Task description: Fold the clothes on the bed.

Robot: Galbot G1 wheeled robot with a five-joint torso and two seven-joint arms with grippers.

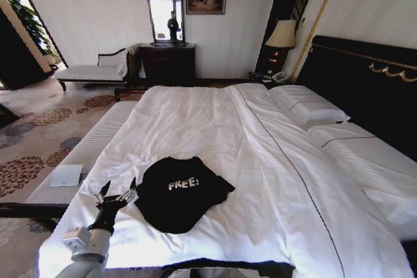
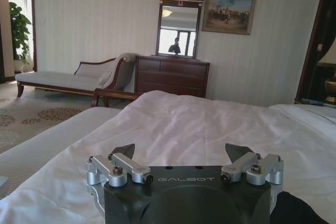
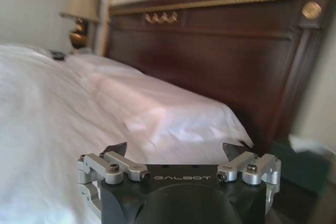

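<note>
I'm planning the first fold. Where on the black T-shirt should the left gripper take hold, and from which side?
Probably the left edge of the black T-shirt, approached from the robot's left. The shirt lies spread out, mostly flat, on the bed, and that edge sits right beside the open left gripper, which hovers just over the duvet. A low, sideways pinch should catch fabric without bunching the duvet.

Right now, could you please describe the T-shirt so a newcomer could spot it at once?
Find the big white bed. Near its foot, beside the open left gripper, lies the T-shirt. It is the only black item on the duvet, lettered "FREE!" in white.
</note>
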